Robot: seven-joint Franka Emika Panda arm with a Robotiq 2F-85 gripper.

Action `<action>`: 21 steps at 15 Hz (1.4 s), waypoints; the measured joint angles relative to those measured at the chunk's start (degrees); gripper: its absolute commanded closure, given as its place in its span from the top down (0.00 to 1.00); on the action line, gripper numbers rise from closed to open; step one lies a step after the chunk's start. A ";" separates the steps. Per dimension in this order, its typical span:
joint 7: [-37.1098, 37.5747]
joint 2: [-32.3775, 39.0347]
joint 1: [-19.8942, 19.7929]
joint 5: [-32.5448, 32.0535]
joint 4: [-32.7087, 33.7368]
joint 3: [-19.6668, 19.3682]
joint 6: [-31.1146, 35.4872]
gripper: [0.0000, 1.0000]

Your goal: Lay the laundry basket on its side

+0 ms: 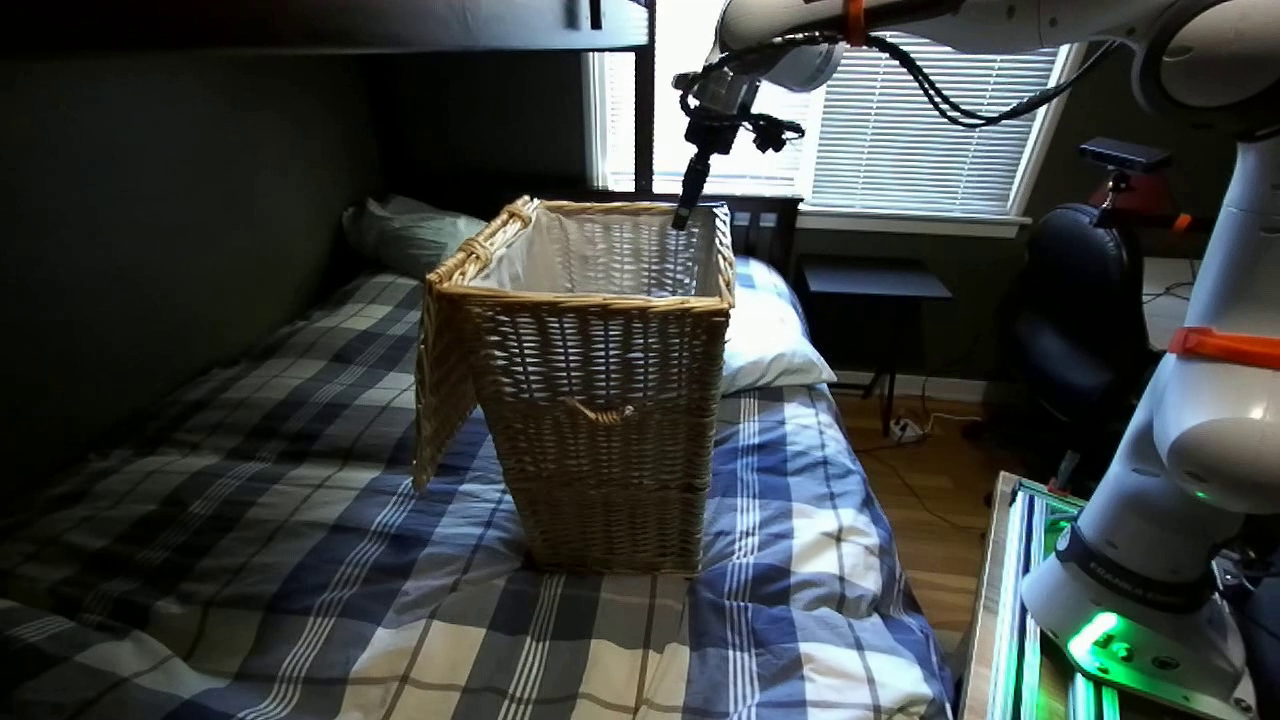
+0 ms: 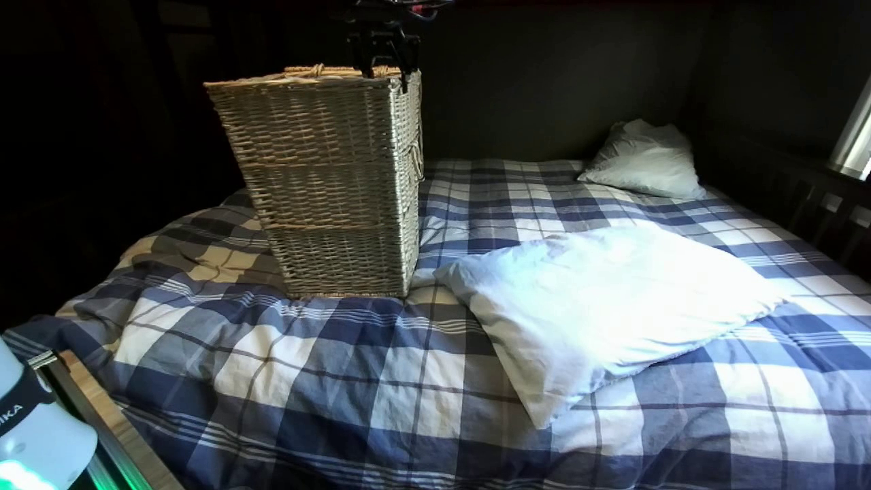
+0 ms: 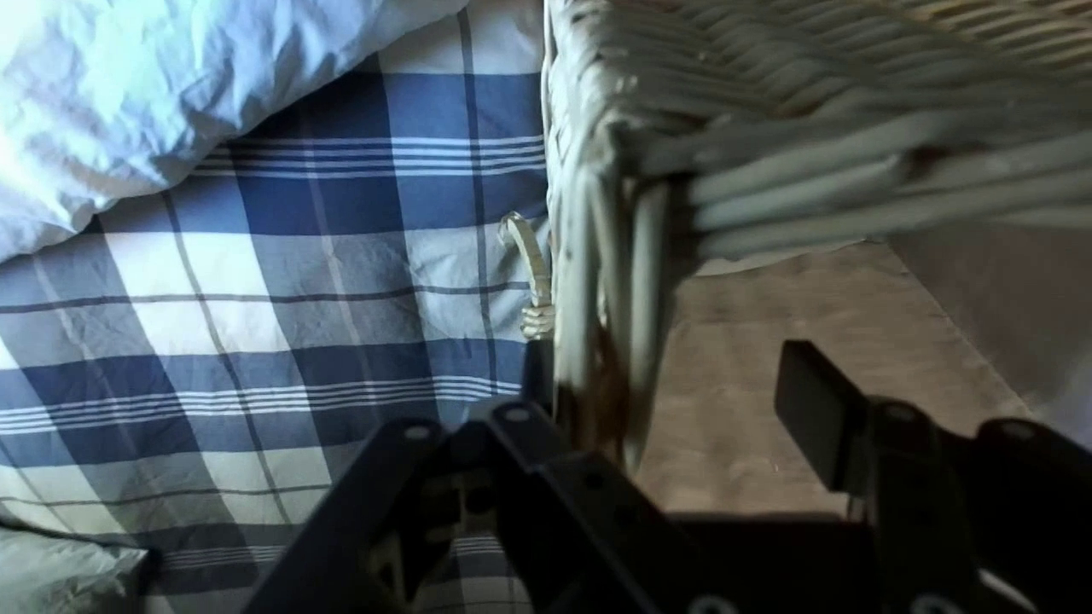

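laundry basket [image 1: 615, 490]: standing upright on plaid bedspread [image 1: 560, 650]
flap lid [image 1: 445, 385]: open, hanging down one side
jaws: wide apart, straddling rim [image 3: 612, 333] near a corner, one inside, one outside; contact unclear
white pillow [image 2: 612, 292]: flat on bedspread, just beside basket
far pillow [image 2: 643, 160]: on bedspread, well apart from basket

obstacle: rim of laundry basket [image 3: 597, 281] between claw [image 3: 674, 384] fingertips [image 3: 810, 409] | free: gap along rim's inner side
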 measured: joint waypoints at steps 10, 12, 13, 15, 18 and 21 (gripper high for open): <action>-5.46 -4.11 1.28 6.82 0.20 3.77 -9.41 0.72; -6.48 -5.07 1.92 9.54 0.57 4.28 -12.92 0.75; -6.60 -5.44 2.39 10.50 0.65 4.55 -14.50 0.77; -6.60 -5.72 3.60 11.67 0.68 5.22 -17.43 0.79; -6.60 -5.45 5.34 13.55 0.69 6.30 -20.99 0.87; -7.69 -5.00 6.48 17.79 0.71 7.15 -23.84 0.97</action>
